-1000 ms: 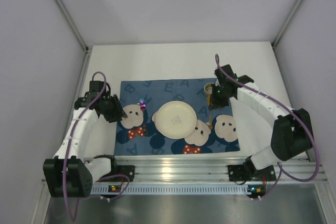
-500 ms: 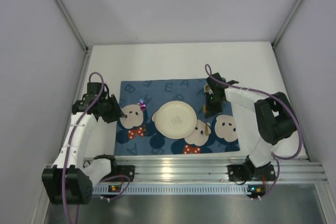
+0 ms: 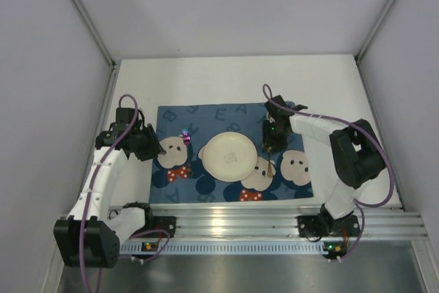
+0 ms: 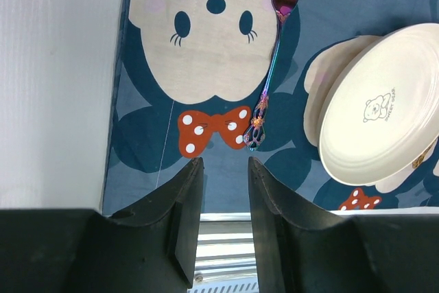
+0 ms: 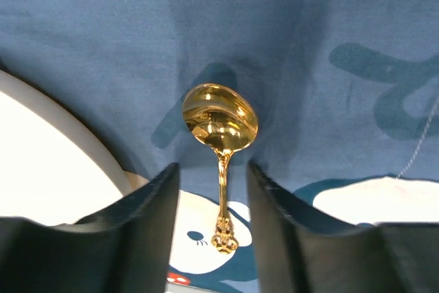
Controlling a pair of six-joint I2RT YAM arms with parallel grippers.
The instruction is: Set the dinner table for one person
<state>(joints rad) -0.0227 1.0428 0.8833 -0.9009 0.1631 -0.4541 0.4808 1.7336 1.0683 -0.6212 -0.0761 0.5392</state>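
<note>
My right end effector (image 5: 213,168) hovers low over the placemat (image 5: 322,25), just to the right of the plate (image 3: 228,156). Its two fingers (image 5: 147,217) stand moderately apart and hold nothing. In the right wrist view, the gold spoon (image 5: 219,120) lies flat on the cloth between them. Its bowl is on the side away from the camera, and its handle runs back toward the camera without touching either finger. The spoon lies close beside the right rim of the plate, and a part of this rim shows at the left edge of the same view.

My left end effector (image 4: 224,164) is to the left of the plate, near the left border of the placemat. There is only a narrow gap between its fingers, and nothing is in this gap. The purple fork (image 4: 273,66) lies on the cloth between this end effector and the plate, near the plate's left rim but not touching it. In the left wrist view, the tines are at the end away from the camera.

The plate is cream and has a small bear print, and it sits near the middle of the placemat. The table (image 3: 226,77) lies under all of this, and its bare white surface shows around the cloth on the far side, the left and the right of the plate.
</note>
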